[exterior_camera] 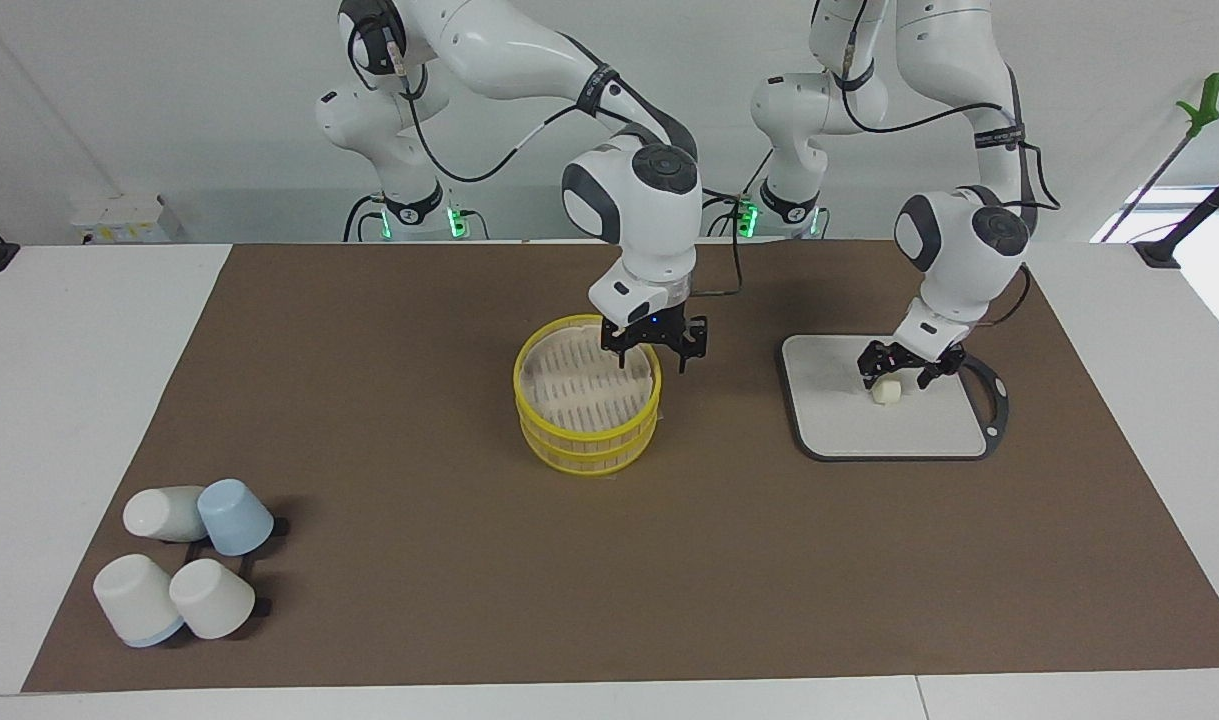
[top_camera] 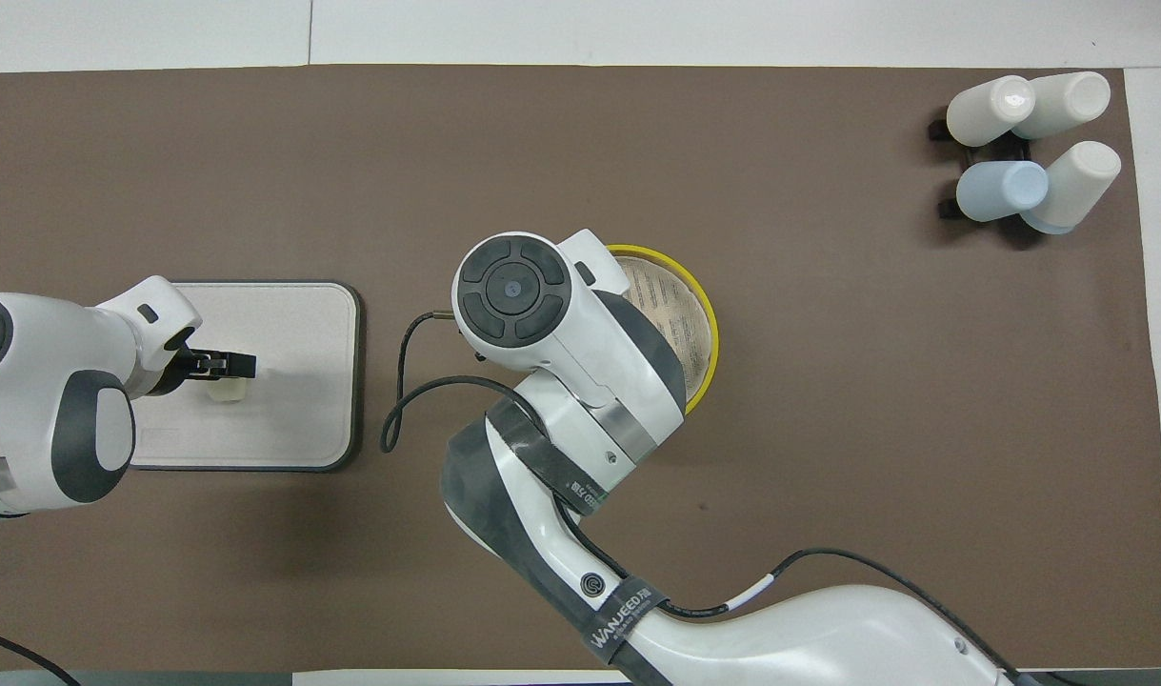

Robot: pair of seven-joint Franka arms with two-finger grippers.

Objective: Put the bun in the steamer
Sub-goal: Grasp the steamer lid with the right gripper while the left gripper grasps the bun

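We see the bun [exterior_camera: 885,392] lying on the grey board [exterior_camera: 839,425], its long axis not readable under the left gripper [exterior_camera: 901,376], whose fingers stand apart either side of it; contact we cannot tell. That arm bends down steeply from its elbow. The right gripper [exterior_camera: 654,352] hangs over the steamer [exterior_camera: 586,435] rim nearest the board, fingers apart, wrist vertical.

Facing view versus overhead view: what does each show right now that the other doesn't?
Only facing: the right tool at the steamer rim, both tiers, jaws open; in the overhead view the arm hides it.
Both: the left tool directly over the bun.
Both: the bun lies on the grey board, the steamer is empty, and four cups sit at the right arm's end.
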